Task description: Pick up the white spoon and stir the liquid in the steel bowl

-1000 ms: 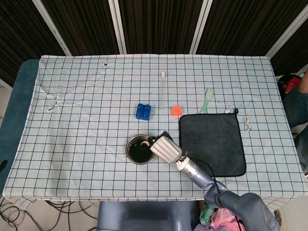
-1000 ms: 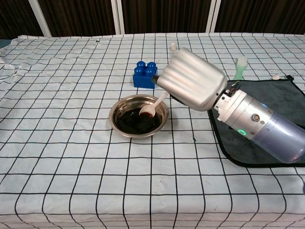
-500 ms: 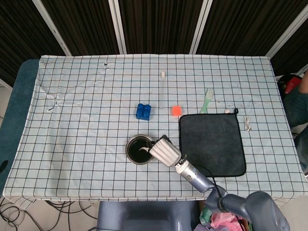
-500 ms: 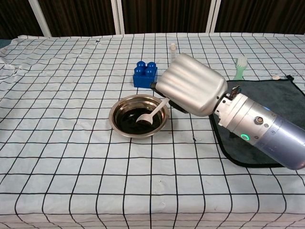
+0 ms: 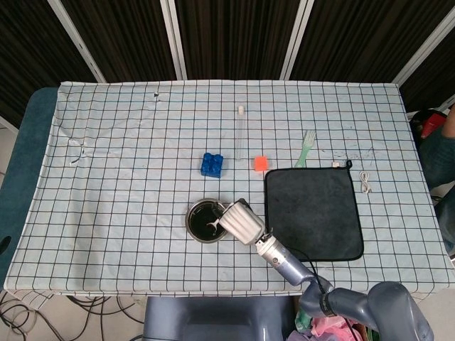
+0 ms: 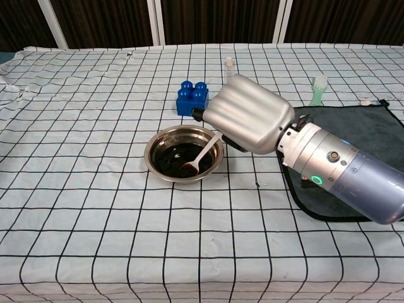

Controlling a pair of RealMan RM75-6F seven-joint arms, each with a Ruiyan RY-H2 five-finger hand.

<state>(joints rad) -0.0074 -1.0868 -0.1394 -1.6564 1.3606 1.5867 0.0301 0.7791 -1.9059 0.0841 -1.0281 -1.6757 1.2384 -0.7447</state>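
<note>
Our right hand's fingers (image 6: 235, 108) are curled around the handle of the white spoon (image 6: 201, 156), holding it so the spoon slants down and to the left; we see the back of the right hand (image 6: 246, 123) in the chest view, so the finger pads themselves are hidden. The spoon's scoop sits in the dark liquid (image 6: 178, 159) near the front of the steel bowl (image 6: 184, 153), with its handle crossing the bowl's right rim up into our grip. In the head view the hand (image 5: 242, 221) overlaps the bowl's (image 5: 195, 220) right edge and the spoon (image 5: 213, 224) shows pale against the liquid. The bowl stands on the checked cloth (image 6: 95, 189) that covers the desk. Just behind the hand is a blue brick (image 6: 192, 96), and to the right lies a dark mat (image 5: 313, 209), under our forearm in the chest view. Farther back we see an orange block (image 5: 261, 163), a clear tube (image 5: 240, 128), a green fork (image 5: 307, 145) and a small white cable (image 5: 365, 182). Our left hand appears in neither view.
</note>
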